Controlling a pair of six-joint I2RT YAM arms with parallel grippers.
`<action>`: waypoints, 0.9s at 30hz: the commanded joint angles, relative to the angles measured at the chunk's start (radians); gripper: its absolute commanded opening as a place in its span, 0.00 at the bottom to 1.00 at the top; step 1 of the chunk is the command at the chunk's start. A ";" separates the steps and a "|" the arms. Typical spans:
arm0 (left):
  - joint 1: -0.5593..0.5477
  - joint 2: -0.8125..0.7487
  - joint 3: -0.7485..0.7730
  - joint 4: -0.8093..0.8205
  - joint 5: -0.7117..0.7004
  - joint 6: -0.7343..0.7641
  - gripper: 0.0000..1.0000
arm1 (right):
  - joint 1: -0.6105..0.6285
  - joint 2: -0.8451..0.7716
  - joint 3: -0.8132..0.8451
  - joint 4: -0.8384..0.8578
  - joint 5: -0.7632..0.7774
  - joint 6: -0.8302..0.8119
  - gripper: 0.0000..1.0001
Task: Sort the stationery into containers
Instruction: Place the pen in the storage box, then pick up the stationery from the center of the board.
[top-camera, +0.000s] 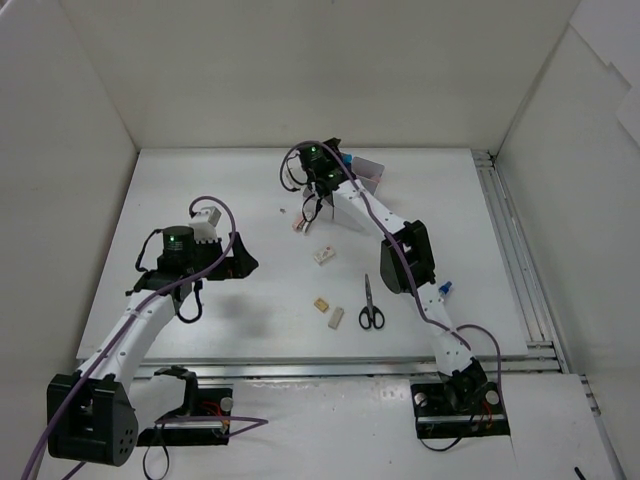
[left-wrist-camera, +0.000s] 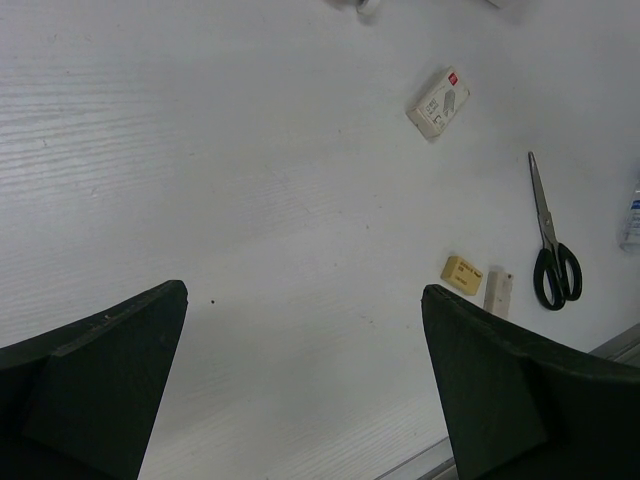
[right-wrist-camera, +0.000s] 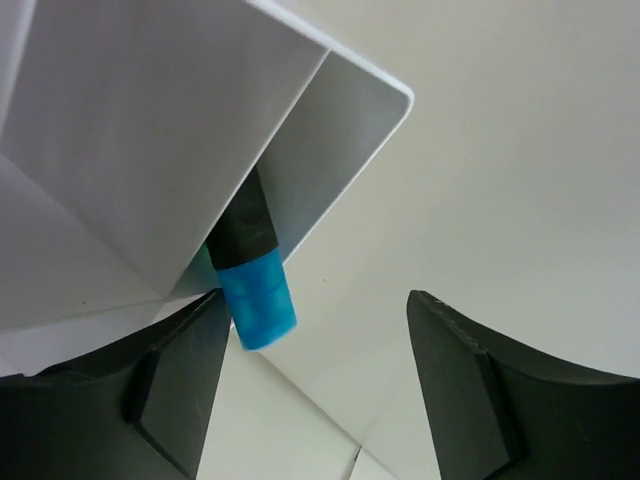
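Worryingly, the right end effector (right-wrist-camera: 315, 300) gaped; the blue-capped black highlighter (right-wrist-camera: 255, 290) might slide off the wall of the white plastic bin (right-wrist-camera: 330, 130).

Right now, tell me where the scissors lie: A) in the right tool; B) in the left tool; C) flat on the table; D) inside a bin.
C: the scissors lie flat on the table, right of the tan eraser, with nothing gripping them.

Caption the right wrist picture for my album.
Open pincer beside a blue-capped highlighter resting against a white bin.
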 joint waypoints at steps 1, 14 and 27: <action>0.007 -0.034 0.012 0.046 0.025 0.006 0.99 | 0.019 -0.104 0.022 0.093 0.022 0.014 0.69; 0.007 -0.165 -0.002 0.026 0.060 0.004 0.99 | 0.088 -0.602 -0.335 0.448 -0.072 0.568 0.98; -0.090 -0.107 0.055 0.035 0.093 0.015 0.99 | 0.014 -1.274 -1.168 0.069 0.108 1.950 0.98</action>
